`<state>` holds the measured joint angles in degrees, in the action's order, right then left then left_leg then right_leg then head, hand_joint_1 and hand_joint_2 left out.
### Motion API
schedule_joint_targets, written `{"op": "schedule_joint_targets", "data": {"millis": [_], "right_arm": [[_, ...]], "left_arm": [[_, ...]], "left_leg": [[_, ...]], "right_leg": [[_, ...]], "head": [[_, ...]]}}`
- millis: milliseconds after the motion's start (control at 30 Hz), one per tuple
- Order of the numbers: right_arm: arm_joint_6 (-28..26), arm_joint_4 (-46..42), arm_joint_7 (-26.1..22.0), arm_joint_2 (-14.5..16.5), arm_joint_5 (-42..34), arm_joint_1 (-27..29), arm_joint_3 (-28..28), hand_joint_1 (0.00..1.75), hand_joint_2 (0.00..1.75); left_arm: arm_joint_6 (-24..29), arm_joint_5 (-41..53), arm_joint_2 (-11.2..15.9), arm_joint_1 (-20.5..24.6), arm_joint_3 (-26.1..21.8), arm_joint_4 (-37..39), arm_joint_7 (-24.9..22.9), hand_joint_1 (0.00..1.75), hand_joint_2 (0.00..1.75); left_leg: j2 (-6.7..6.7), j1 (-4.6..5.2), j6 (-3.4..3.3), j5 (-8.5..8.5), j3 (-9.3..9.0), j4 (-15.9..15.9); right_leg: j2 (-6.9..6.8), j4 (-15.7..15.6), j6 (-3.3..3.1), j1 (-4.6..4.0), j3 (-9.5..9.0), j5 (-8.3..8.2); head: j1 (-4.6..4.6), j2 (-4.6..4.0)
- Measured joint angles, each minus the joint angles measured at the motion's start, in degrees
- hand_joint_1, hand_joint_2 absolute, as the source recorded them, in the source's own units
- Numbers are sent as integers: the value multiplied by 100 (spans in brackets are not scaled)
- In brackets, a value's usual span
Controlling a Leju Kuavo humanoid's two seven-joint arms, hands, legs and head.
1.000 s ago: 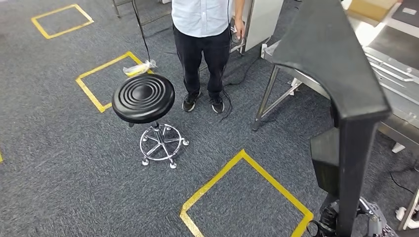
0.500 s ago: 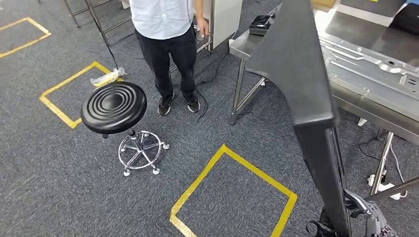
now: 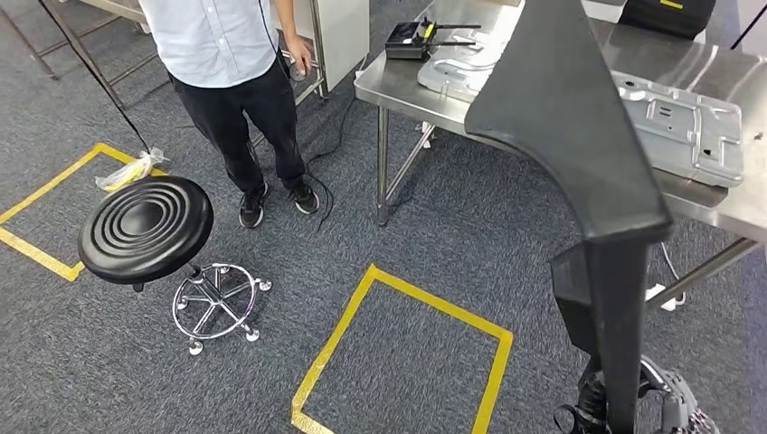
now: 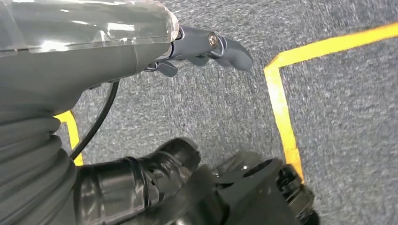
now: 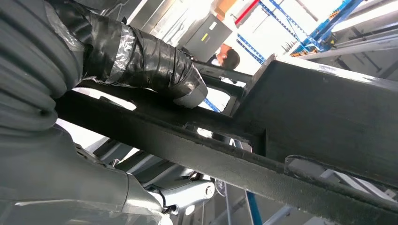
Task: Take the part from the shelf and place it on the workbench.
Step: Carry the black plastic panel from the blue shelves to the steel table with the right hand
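The part (image 3: pixel 561 117) is a large black angular panel with a long bar, rising from the lower right of the head view in front of the workbench. My right hand (image 3: pixel 677 409) grips its lower end; in the right wrist view that hand (image 5: pixel 117 51) has its taped thumb pressed over the part's bar (image 5: pixel 319 117). The workbench (image 3: pixel 398 86) is a steel table at the upper right. My left hand (image 4: pixel 94 56) hangs above the carpet, fingers apart, holding nothing.
Silver metal panels (image 3: pixel 687 127), a small black device (image 3: pixel 407 41) and a black case (image 3: pixel 669 14) lie on the workbench. A person (image 3: pixel 226 54) stands by its left end. A black stool (image 3: pixel 145 226) and a yellow taped square (image 3: pixel 398 353) are on the carpet.
The camera has turned to the right: stool and person slid left in the picture, and more of the workbench came into view. The black part stays in my right hand.
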<state>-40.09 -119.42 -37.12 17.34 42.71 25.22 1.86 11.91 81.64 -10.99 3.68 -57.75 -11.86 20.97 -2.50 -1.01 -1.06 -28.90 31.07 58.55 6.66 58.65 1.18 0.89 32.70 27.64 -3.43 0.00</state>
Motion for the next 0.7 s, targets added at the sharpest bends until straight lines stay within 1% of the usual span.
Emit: {"op": "schedule_joint_targets", "data": {"millis": [33, 67, 100, 133, 167, 200, 233, 267, 300, 333, 367, 400, 433, 467, 500, 533, 567, 600, 633, 667, 700], "right_arm": [[-1, 9, 0, -11, 1, -2, 2, 175, 175], [-1, 16, -1, -22, 2, -11, 5, 175, 175], [-2, 23, -1, -34, 3, -24, 8, 175, 175], [-2, 33, 0, -45, 4, -39, 11, 175, 175], [-2, 48, 0, -57, 5, -50, 14, 175, 175], [-2, 66, 1, -69, 5, -54, 15, 175, 175], [-2, 84, 1, -80, 4, -54, 16, 175, 175], [-2, 99, 1, -91, 4, -54, 18, 175, 175], [-2, 109, 1, -101, 4, -55, 23, 175, 175], [-2, 116, 1, -110, 4, -60, 33, 175, 175], [-2, 122, 1, -117, 6, -66, 45, 175, 175], [-2, 127, 0, -123, 8, -73, 57, 175, 175], [-2, 132, 0, -128, 9, -78, 67, 175, 175], [-2, 137, 1, -132, 13, -79, 73, 175, 175], [-2, 140, 1, -137, 17, -76, 80, 175, 175], [-2, 144, 1, -142, 24, -78, 88, 175, 175], [-2, 150, 1, -146, 32, -85, 102, 175, 175], [-2, 158, 0, -149, 39, -94, 116, 175, 175], [-2, 168, -1, -152, 46, -104, 127, 175, 175], [-1, 180, -1, -156, 51, -110, 136, 175, 175], [-1, 195, -1, -161, 55, -109, 141, 175, 175]], "left_arm": [[-4, 0, 1, -4, 53, 1, 5, 0, 175], [-8, 0, 1, -10, 100, 2, 10, 0, 175], [-10, 0, 1, -18, 139, 3, 14, 0, 175], [-10, 0, 2, -30, 169, 4, 16, 0, 175], [-11, 0, 3, -43, 190, 5, 17, 0, 175], [-13, 0, 7, -56, 206, 5, 16, 0, 175], [-17, 0, 11, -63, 218, 6, 16, 0, 175], [-23, 0, 15, -65, 233, 6, 16, 0, 175], [-29, 0, 16, -62, 251, 6, 22, 0, 175], [-34, 0, 16, -61, 270, 6, 37, 0, 175], [-37, 0, 16, -60, 288, 6, 56, 0, 175], [-39, 0, 16, -57, 302, 6, 74, 0, 175], [-40, 0, 15, -51, 311, 6, 87, 0, 175], [-41, 0, 15, -41, 317, 6, 92, 0, 175], [-44, 0, 14, -33, 322, 6, 91, 0, 175], [-45, 0, 14, -27, 325, 6, 91, 0, 175], [-46, 0, 14, -27, 328, 6, 90, 0, 175], [-47, 0, 15, -31, 329, 6, 89, 0, 175], [-48, 0, 15, -36, 329, 6, 89, 0, 175], [-51, 0, 15, -43, 329, 6, 87, 0, 175], [-55, 0, 15, -49, 329, 6, 89, 0, 175]], "left_leg": [[57, -4, -44, 18, -13, -27], [122, -14, -83, 35, -20, -54], [192, -21, -115, 44, -25, -74], [259, -12, -133, 40, -28, -78], [334, -5, -141, 31, -29, -75], [410, 2, -142, 19, -33, -70], [482, 6, -140, 3, -42, -66], [552, 8, -133, -16, -62, -63], [612, 10, -122, -39, -92, -62], [668, 16, -106, -62, -124, -64], [718, 29, -81, -86, -155, -63], [764, 40, -55, -105, -177, -64], [813, 50, -29, -117, -194, -70], [866, 60, -1, -124, -218, -81], [889, 57, 27, -142, -238, -88], [826, 55, 52, -195, -240, -44], [707, 50, 74, -304, -191, 101], [552, 40, 91, -465, -75, 366], [410, 35, 100, -651, 100, 732], [341, 31, 110, -809, 295, 1114], [314, 30, 118, -873, 448, 1390]], "right_leg": [[-77, 51, 30, -1, 27, 38], [-207, 196, 57, -8, 98, 134], [-368, 462, 78, -12, 223, 290], [-514, 819, 99, -18, 400, 475], [-584, 1201, 116, -12, 594, 635], [-616, 1481, 127, -7, 741, 710], [-634, 1570, 129, -6, 796, 675], [-660, 1408, 120, -8, 720, 521], [-722, 1042, 97, -16, 534, 300], [-847, 623, 59, -41, 317, 127], [-951, 271, 16, -71, 139, -1], [-1025, 70, -22, -100, 43, -51], [-1044, 3, -53, -124, 23, -42], [-978, -7, -77, -130, 34, -54], [-911, -31, -105, -107, 26, -68], [-845, -64, -138, -83, 10, -85], [-782, -99, -173, -59, -6, -104], [-721, -123, -203, -36, -22, -120], [-660, -127, -221, -40, -18, -123], [-593, -123, -230, -44, -12, -125], [-515, -117, -232, -47, -10, -124]], "head": [[-5, 0], [-11, 0], [-17, 0], [-23, 0], [-23, 0], [-23, 0], [-22, 0], [-23, 0], [-22, 0], [-22, 0], [-22, 0], [-22, 0], [-21, 0], [-21, 0], [-20, 0], [-19, 0], [-16, 0], [-13, 0], [-11, 0], [-8, 0], [-8, 0]]}}
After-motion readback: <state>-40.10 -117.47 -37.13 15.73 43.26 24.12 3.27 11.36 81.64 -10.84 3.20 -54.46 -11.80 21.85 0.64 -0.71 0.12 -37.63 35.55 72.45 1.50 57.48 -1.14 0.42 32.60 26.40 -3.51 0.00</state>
